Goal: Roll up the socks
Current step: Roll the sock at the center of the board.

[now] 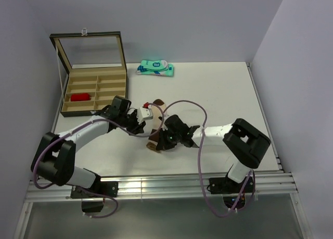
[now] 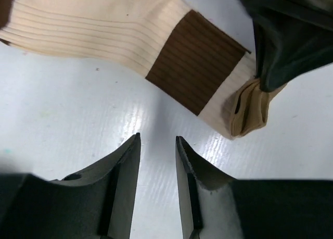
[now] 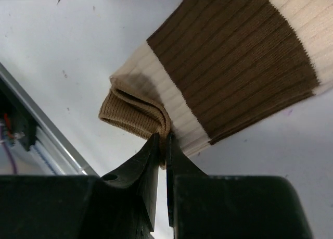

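Right gripper is clamped on the folded tan cuff end of the beige sock, which lies flat in the middle of the table. Left gripper hangs open, jaws apart over a bare spot just beside the sock, not touching it. Further back on the left there's an open divided box with something red in one compartment, and a teal packet at the far edge.

On the tabletop, a box sits far left, a small item in one left compartment. A packet lies at the far edge, right of the box. Mid-table lies a sock. The left fingers stand apart on its left, and the right fingers pinch its near end.
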### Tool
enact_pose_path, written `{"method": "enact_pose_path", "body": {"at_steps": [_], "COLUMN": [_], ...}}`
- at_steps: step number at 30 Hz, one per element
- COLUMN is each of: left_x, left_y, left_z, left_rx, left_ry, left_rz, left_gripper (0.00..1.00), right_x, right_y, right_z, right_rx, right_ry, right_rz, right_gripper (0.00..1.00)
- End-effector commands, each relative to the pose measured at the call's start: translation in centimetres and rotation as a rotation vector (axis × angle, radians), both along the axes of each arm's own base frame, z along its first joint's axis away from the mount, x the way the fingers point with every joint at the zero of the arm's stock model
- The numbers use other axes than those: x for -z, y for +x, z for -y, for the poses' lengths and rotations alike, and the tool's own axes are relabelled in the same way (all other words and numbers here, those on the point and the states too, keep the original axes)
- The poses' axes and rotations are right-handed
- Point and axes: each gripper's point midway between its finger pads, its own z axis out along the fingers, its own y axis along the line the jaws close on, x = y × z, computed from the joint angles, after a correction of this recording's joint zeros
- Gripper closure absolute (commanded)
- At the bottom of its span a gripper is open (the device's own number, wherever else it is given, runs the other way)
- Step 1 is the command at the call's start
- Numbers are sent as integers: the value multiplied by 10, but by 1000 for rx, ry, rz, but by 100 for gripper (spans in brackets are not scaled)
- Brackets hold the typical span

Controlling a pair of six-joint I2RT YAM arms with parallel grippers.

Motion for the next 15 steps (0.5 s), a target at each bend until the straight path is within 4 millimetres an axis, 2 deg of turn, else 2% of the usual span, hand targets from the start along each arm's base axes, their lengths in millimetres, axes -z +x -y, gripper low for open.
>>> {"method": "enact_pose_path", "body": {"at_steps": [1, 7, 8, 15], "left_x": [-14, -22, -22, -11], "left_y": [15, -2, -12, -32], "left_z": [2, 14, 19, 30], "left_rx": [34, 96, 121, 223], "left_ry": [31, 41, 36, 58], "left_rz": [239, 467, 502, 553], "left_gripper": [61, 60, 60, 60], "right_x": [5, 9, 11, 15], "right_y": [-3, -1, -2, 2], "right_z": [7, 11, 12, 10], "right_rx": [0, 28, 28, 58], "right_ry": [-31, -48, -55, -62], "right_rz": [-162, -271, -298, -380], "right_gripper": [100, 100, 100, 100]}}
